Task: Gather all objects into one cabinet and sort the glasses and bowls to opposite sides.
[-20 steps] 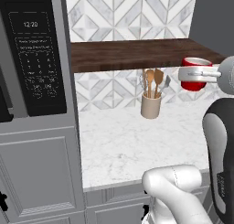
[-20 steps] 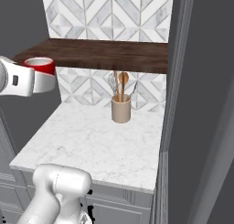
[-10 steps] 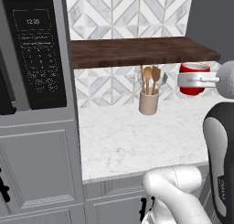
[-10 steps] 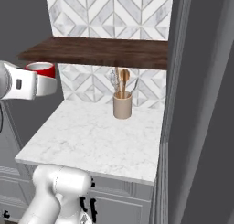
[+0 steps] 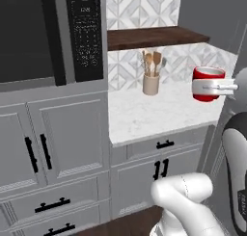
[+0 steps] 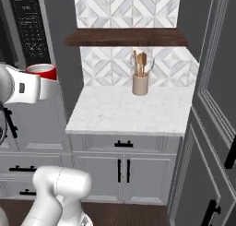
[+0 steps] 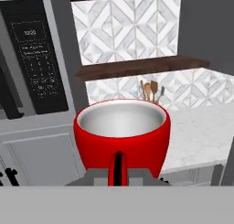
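Red cup [image 5: 208,84] held upright at mid-right of the left base frame, out in the air past the counter's front edge; in the right base frame, same cup [image 6: 42,72] at mid-left. Clamped in the gripper [image 5: 214,87], jaws drawn narrow on the cup's handle, mouth up and empty [image 7: 122,129] at centre of the hand frame. Judged mid-carry, with delivery into the wall cabinet yet to come. No glass-paned cabinet identifiable in these frames, so direction from gripper to goal cannot be told. Straight ahead along the gripper: marble counter [image 6: 131,110], dark wooden shelf [image 6: 125,36] above it, beige utensil crock [image 6: 140,84] against the tiles. Microwave [image 5: 48,35] at upper left. Cup's long axis vertical; worth keeping so, lest it slip.
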